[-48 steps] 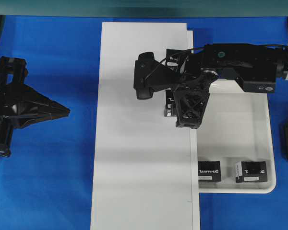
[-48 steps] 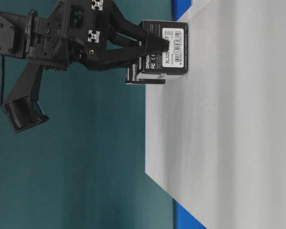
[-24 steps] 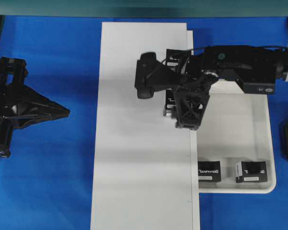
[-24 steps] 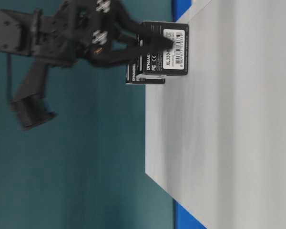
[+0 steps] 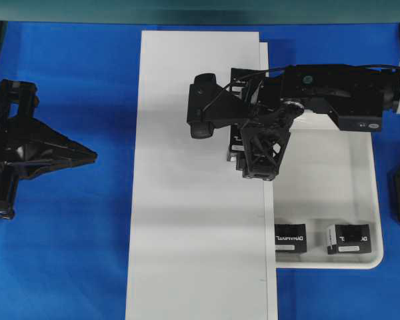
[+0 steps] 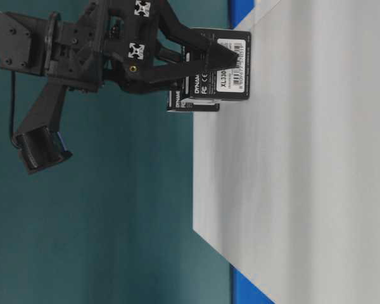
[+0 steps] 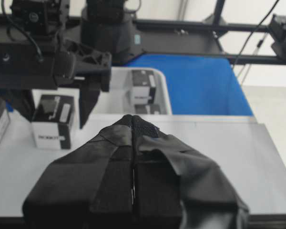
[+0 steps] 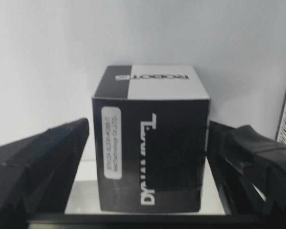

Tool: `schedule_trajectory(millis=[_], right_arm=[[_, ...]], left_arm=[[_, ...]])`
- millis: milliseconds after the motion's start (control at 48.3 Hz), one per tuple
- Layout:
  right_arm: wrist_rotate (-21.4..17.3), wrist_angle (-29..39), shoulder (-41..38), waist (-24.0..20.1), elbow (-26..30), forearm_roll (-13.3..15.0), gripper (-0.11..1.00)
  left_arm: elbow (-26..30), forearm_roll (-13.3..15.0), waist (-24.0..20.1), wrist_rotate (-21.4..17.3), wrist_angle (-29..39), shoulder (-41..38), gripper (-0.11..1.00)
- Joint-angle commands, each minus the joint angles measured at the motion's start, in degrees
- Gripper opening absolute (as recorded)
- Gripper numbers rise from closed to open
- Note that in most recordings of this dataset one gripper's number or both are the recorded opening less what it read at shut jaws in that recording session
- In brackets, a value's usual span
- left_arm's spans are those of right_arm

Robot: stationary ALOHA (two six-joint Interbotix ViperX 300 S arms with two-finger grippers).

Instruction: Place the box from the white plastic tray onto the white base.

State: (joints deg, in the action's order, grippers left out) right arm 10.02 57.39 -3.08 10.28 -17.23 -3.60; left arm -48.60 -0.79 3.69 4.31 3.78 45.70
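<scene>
Matte white base carries a black cuboid box between the spread right pincer; left pincer pressed together

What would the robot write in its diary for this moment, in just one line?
right gripper: open, astride the box | box: standing on the white base | left gripper: shut, idle | white plastic tray: two boxes

Setting. A flat table covered in saturated blue sheet fills the overhead view, evenly lit with soft shadows. Along its far edge runs a dark teal backdrop wall, which also fills the left half of the table-level view. In the left wrist view, black metal frame rails cross behind the table, with a pale wall beyond and a light grey floor at the right.
</scene>
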Motion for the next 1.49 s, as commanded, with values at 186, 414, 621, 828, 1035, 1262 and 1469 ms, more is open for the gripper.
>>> schedule_trajectory(millis=[186, 414, 621, 828, 1035, 1262, 1469], right_arm=[[-0.2, -0.9, 5.4, 1.1, 2.8, 0.1, 1.00], [-0.2, -5.9, 12.2, 1.5, 2.6, 0.1, 1.00], [-0.4, -10.5, 18.5, 1.5, 0.2, -0.1, 1.00], [-0.2, -17.0, 25.1, 0.8, -5.9, -0.2, 1.00], [-0.3, -24.3, 33.1, -0.1, -12.2, -0.2, 1.00], [-1.2, -28.7, 41.2, -2.2, -18.1, -0.4, 1.00], [-2.4, -30.8, 47.4, -3.5, -22.0, -0.4, 0.99]], left_arm=[[1.0, -0.2, 0.1, 0.0, -0.3, 0.5, -0.07], [0.2, -0.2, 0.1, 0.0, -0.3, 0.6, -0.07], [0.2, -0.2, 0.1, 0.0, -0.3, 0.8, -0.07], [0.3, -0.2, 0.1, 0.1, -0.3, 0.7, -0.07], [0.4, -0.2, 0.1, -0.1, -0.3, 0.7, -0.07], [0.4, -0.2, -0.2, -0.1, -0.3, 0.5, -0.07], [0.2, -0.2, -0.1, 0.0, -0.3, 0.7, -0.07]])
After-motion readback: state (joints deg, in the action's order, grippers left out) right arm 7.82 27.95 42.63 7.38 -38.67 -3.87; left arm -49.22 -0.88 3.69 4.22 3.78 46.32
